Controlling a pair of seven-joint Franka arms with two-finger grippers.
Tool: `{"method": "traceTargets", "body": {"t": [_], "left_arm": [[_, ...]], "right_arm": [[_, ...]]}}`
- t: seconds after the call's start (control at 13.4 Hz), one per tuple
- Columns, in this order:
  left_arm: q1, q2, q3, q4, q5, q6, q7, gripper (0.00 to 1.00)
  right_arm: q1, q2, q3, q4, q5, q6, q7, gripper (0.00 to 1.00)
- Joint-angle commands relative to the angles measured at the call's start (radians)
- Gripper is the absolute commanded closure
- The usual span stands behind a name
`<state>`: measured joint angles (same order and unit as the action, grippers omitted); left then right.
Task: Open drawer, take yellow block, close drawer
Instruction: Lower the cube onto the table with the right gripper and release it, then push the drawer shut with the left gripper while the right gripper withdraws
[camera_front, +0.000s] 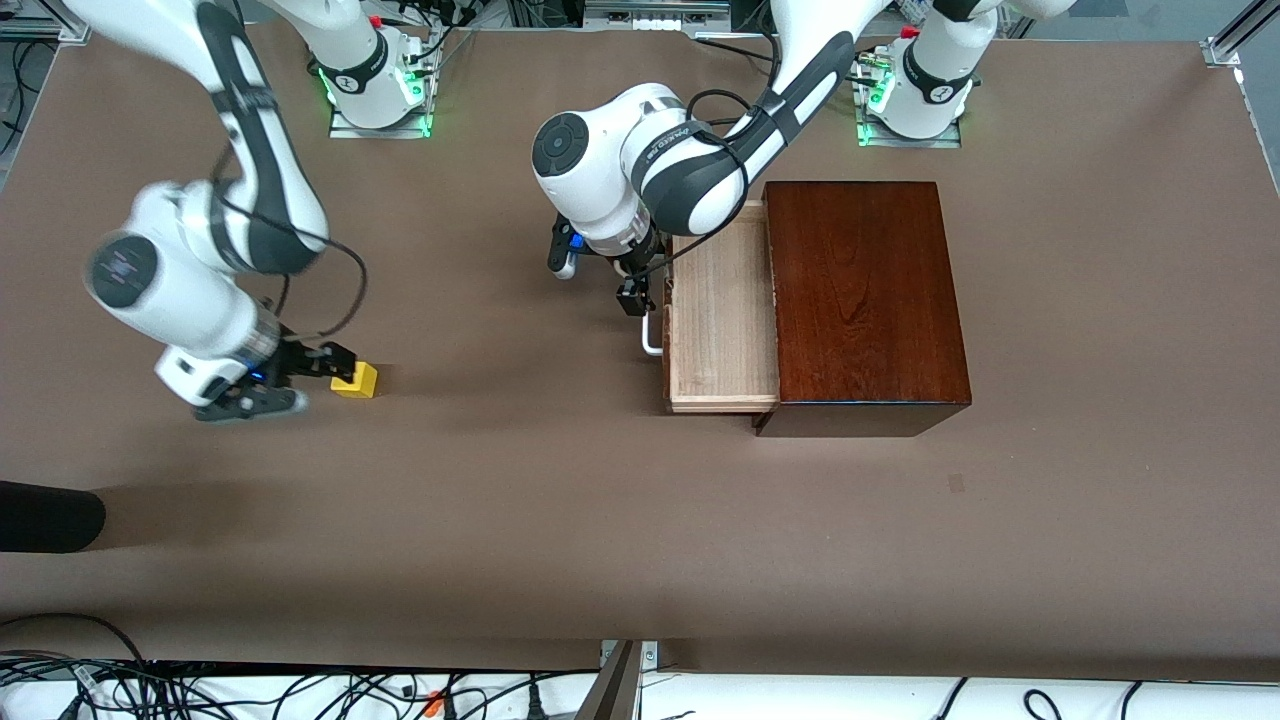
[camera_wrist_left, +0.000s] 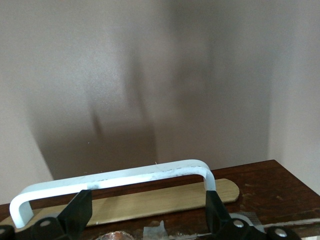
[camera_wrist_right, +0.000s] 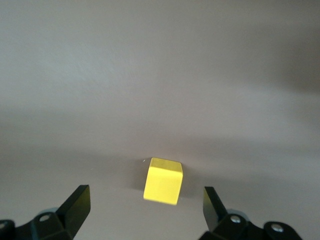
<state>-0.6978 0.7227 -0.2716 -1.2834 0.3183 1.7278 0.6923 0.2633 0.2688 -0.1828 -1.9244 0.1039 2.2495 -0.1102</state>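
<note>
The drawer (camera_front: 722, 320) of the dark wooden box (camera_front: 865, 290) stands pulled out toward the right arm's end, and its pale inside shows nothing in it. Its white bar handle (camera_front: 652, 335) also shows in the left wrist view (camera_wrist_left: 115, 177). My left gripper (camera_front: 634, 298) is open at the handle, with its fingertips (camera_wrist_left: 76, 214) just short of the bar. The yellow block (camera_front: 357, 380) rests on the table toward the right arm's end. My right gripper (camera_front: 325, 365) is open and empty well above it. In the right wrist view the block (camera_wrist_right: 163, 181) lies ahead of the spread fingertips (camera_wrist_right: 216, 206).
A black rounded object (camera_front: 45, 517) lies at the table's edge at the right arm's end, nearer to the front camera. Cables (camera_front: 300, 690) run along the front edge. The brown table (camera_front: 560, 520) is bare between the block and the drawer.
</note>
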Motion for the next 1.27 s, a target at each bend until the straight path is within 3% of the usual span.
{"method": "traceTargets", "body": {"t": [0.0, 0.22, 0.6, 0.97, 1.12, 1.19], "left_arm": [[0.026, -0.043, 0.005, -0.036, 0.027, -0.025, 0.023, 0.0], [0.046, -0.078, 0.005, -0.088, 0.036, -0.022, 0.024, 0.0], [0.086, -0.143, 0.002, -0.192, 0.07, -0.019, 0.026, 0.0], [0.107, -0.196, 0.003, -0.289, 0.09, -0.011, 0.026, 0.0], [0.129, -0.213, -0.003, -0.33, 0.113, -0.005, 0.026, 0.0], [0.147, -0.229, -0.003, -0.355, 0.114, 0.004, 0.026, 0.0]], "right_arm": [[-0.025, -0.141, 0.008, -0.025, -0.009, -0.098, 0.01, 0.0], [-0.049, -0.209, 0.008, 0.023, -0.012, -0.216, 0.014, 0.0], [-0.049, -0.21, 0.025, 0.217, -0.016, -0.448, 0.014, 0.0], [-0.059, -0.214, 0.088, 0.24, -0.015, -0.493, 0.006, 0.0], [-0.125, -0.207, 0.158, 0.237, -0.01, -0.493, 0.006, 0.0], [-0.125, -0.209, 0.164, 0.239, -0.021, -0.493, 0.007, 0.0]]}}
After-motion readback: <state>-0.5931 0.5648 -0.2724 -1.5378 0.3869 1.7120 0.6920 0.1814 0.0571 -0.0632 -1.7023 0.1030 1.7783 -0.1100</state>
